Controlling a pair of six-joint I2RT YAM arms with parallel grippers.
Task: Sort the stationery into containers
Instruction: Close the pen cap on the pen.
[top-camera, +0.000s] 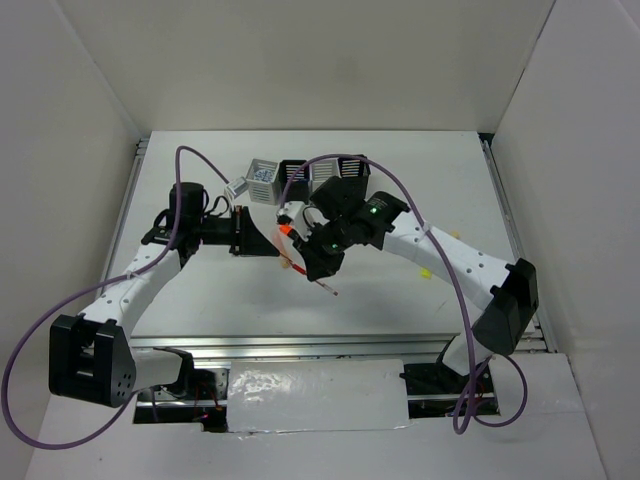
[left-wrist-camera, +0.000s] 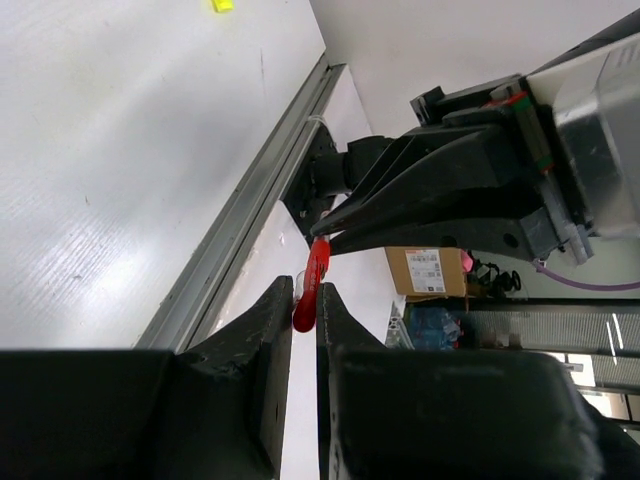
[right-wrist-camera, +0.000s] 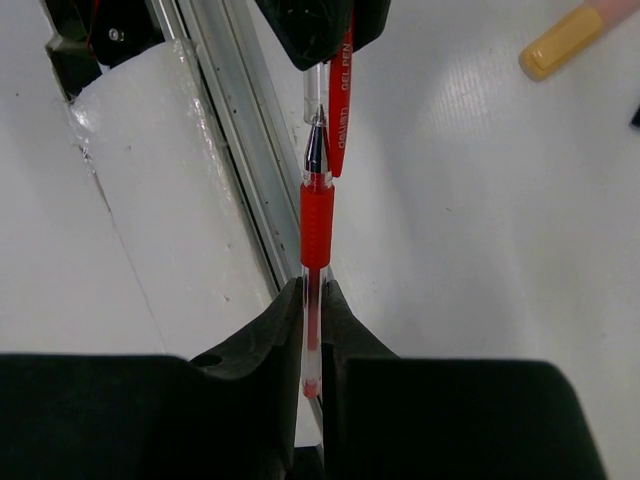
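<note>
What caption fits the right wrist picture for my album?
One red pen, shared: the right pincer grips its barrel, the left pincer holds its cap.

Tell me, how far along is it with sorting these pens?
Hard to say what's done: from above I can't tell what the cups hold. In hand: the right gripper pinches a red pen, while the left gripper grips its cap. Left: a peach marker and a yellow piece lie loose on the table.

Thin red pen (right-wrist-camera: 316, 225) w/ red grip, clear barrel; cups (top-camera: 330, 172) alt. lt grey/black, slatted; peach marker (right-wrist-camera: 575, 33).
</note>
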